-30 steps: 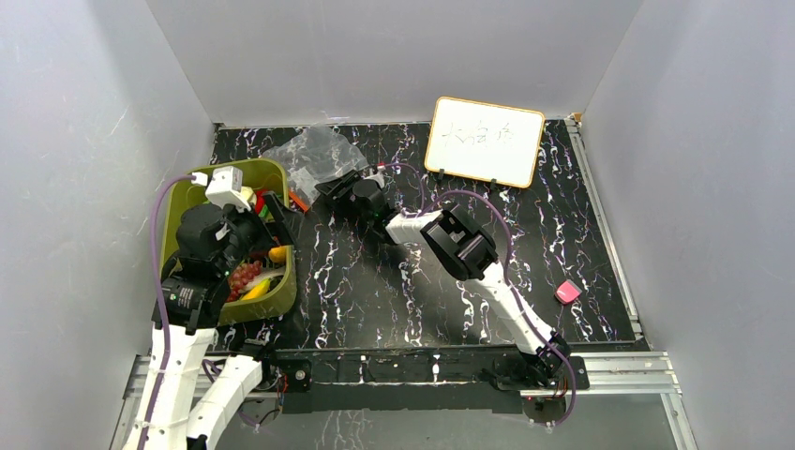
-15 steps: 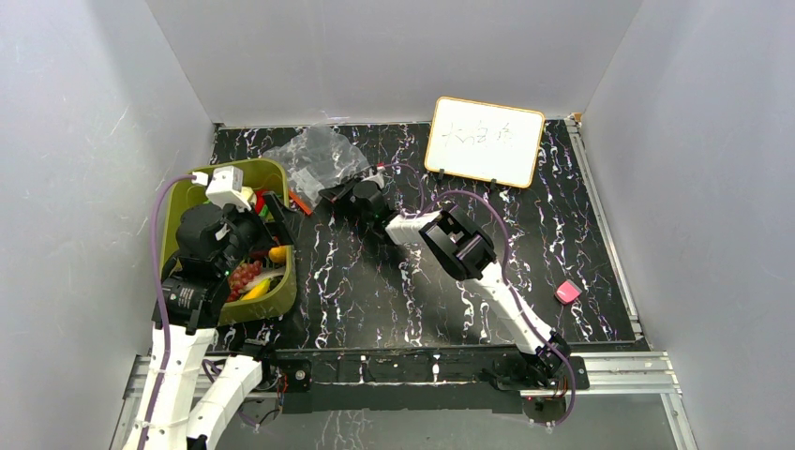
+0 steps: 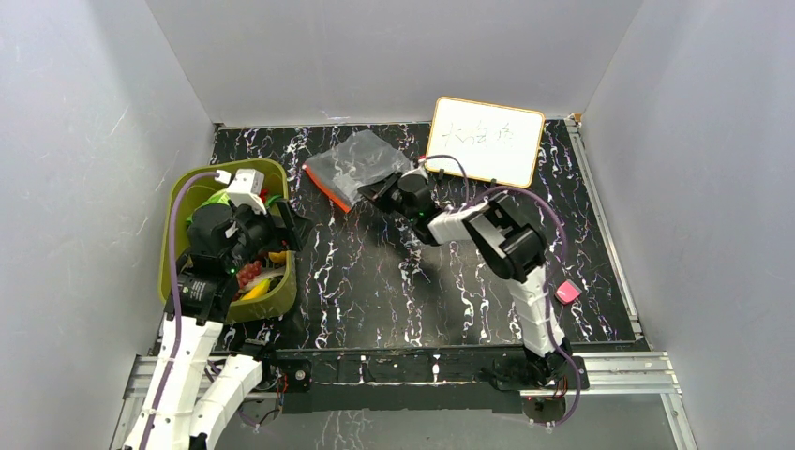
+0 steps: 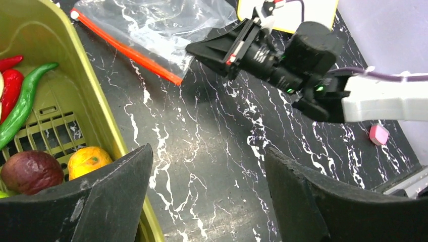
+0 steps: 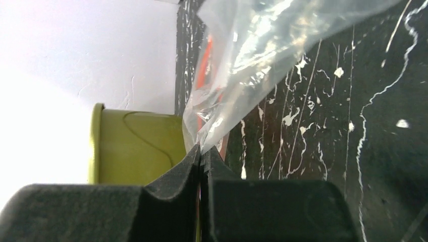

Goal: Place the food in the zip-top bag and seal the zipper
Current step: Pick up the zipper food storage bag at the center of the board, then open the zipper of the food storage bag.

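Since the earlier frames the right gripper (image 3: 373,191) has swung to the right, taking the zip-top bag (image 3: 354,161) with it. The bag, formerly just behind the basket (image 3: 192,187), now sits toward the back middle of the desk (image 3: 375,281), between the basket and the whiteboard (image 3: 486,141). The left arm has also shifted, and its wrist is now over the basket's right half.

Right gripper: jaws pressed together, pinching a clear edge of the bag. The right wrist view shows the film caught in the seam between the pads.

Zipper (image 4: 126,48): a red-orange strip along the bag edge facing the basket, apart from the pinch point. The bag appears to lie mostly on the desk with the pinched corner lifted, though the views do not settle this.

Left gripper (image 4: 207,156): fingers spread wide, holding nothing, hanging over the basket's right rim and the desk beside it.

Food, all visible pieces in the basket:
- red chilli (image 4: 11,83) and green chilli (image 4: 22,106), lying side by side
- orange fruit (image 4: 87,160), beside a dark brownish fruit (image 4: 30,171)
- banana (image 3: 255,291) and grapes (image 3: 246,274), near the front right corner

Other: a small pink object (image 3: 567,292) lies near the desk's right edge, well apart from the rest.
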Action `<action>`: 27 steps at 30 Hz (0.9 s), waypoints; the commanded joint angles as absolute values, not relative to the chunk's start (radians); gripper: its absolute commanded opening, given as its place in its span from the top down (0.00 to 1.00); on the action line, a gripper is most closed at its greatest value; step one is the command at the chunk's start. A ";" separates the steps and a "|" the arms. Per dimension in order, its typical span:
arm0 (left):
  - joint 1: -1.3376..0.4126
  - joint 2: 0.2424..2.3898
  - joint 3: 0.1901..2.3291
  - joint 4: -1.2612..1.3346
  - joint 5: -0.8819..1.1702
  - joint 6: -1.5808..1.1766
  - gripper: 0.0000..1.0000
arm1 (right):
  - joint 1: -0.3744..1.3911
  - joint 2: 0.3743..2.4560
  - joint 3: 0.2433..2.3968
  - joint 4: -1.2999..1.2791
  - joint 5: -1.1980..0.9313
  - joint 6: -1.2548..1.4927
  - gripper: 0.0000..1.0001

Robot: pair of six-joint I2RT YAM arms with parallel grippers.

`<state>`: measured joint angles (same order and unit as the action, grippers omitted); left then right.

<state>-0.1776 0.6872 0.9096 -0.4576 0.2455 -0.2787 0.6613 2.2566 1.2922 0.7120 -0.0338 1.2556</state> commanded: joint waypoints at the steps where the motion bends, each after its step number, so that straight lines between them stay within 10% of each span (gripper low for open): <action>1: -0.173 0.692 0.895 -0.382 0.318 -0.212 0.22 | 0.625 2.087 1.190 0.778 -0.115 1.162 1.00; 27: -0.217 0.773 0.726 0.005 0.756 0.122 0.18 | 0.568 1.283 1.155 -0.151 -0.399 0.831 1.00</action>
<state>-0.2066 0.7872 0.7803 -0.1471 0.6395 0.1402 0.5652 1.3407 1.1408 -0.1303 -0.3592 0.7712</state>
